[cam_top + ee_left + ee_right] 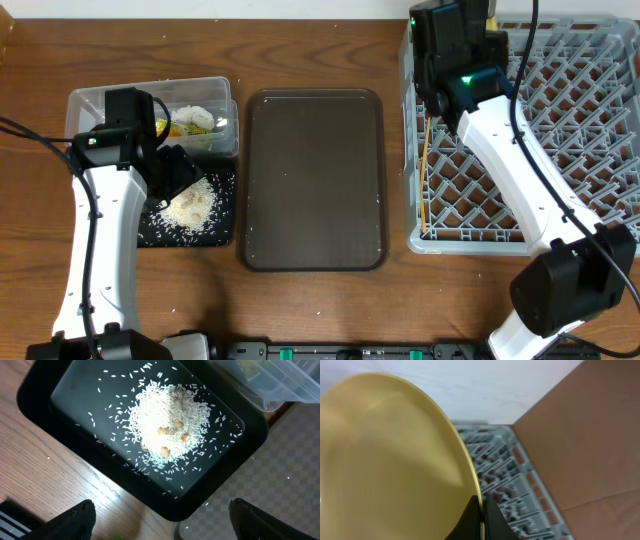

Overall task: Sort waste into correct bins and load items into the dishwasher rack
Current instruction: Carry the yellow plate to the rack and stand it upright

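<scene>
Yellow plate (395, 460), one, pinched by right jaws, left jaws spread over one black tray (65, 415), one rice heap (167, 422)

The brown serving tray (312, 180) lies flat and bare between the bins and the dishwasher rack (600, 100), so a claw can pass low over it. Open counter (300, 40) runs behind it. The left arm hangs over the black tray (222, 228) and clear tub (85, 105), blocking them from above, its left claw (162, 522) spread wide. The right arm crosses the rack's left side, and the yellow plate (390, 460), pinched in the right claw (482, 517), fills the far left corner. The rack's right half stays reachable over upright pegs.
</scene>
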Action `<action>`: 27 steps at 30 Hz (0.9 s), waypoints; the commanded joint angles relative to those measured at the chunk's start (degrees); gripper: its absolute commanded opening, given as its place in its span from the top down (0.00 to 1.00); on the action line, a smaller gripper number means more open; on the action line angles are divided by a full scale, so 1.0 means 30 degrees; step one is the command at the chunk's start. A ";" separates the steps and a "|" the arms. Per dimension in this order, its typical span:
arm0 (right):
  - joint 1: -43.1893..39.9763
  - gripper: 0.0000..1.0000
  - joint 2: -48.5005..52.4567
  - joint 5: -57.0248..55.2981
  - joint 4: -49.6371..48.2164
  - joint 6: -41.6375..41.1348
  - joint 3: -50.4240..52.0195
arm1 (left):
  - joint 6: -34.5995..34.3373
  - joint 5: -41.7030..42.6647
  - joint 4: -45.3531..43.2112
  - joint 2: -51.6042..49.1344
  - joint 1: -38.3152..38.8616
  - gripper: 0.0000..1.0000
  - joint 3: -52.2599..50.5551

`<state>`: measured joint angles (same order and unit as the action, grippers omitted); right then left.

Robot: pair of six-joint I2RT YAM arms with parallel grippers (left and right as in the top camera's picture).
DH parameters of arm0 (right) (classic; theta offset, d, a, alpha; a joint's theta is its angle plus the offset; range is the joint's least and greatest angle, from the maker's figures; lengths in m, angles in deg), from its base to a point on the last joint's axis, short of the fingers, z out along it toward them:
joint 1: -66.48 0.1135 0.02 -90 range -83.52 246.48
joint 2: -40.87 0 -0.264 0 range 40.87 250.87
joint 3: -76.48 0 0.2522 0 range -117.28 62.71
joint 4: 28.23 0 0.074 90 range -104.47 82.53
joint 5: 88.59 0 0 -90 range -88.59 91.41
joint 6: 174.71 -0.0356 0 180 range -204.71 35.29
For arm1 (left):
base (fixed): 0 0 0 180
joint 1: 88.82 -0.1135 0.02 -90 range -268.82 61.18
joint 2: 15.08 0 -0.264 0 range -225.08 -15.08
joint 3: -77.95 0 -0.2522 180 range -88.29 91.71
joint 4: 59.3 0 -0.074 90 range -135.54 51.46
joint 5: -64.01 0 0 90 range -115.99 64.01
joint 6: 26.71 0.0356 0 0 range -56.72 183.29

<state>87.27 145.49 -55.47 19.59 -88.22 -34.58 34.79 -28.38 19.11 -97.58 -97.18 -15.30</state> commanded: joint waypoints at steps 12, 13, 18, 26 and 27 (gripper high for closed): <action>-0.0546 0.99 0.1282 -0.0372 -0.0066 0.1479 -0.0029 | 0.0168 -0.0357 -0.0066 0.0051 -0.0080 0.12 -0.0007; -0.0539 0.99 0.1413 -0.0102 -0.0066 0.1479 -0.0029 | 0.0168 -0.0350 -0.0066 0.0051 -0.0080 0.12 -0.0007; -0.0357 0.99 0.1982 0.0823 -0.0168 0.1260 -0.0029 | 0.0168 -0.0350 -0.0066 0.0051 -0.0080 0.12 -0.0007; -0.0131 0.99 0.2353 0.3956 0.0051 0.1260 -0.0029 | 0.0168 -0.0357 -0.0066 0.0051 -0.0080 0.12 -0.0007; -0.0087 0.99 0.2353 0.4677 0.0051 0.1260 -0.0029 | 0.0168 -0.0357 -0.0066 0.0051 -0.0080 0.12 -0.0007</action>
<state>86.20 151.89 -48.15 19.86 -84.04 -34.58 34.79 -28.41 18.76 -97.58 -97.18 -15.30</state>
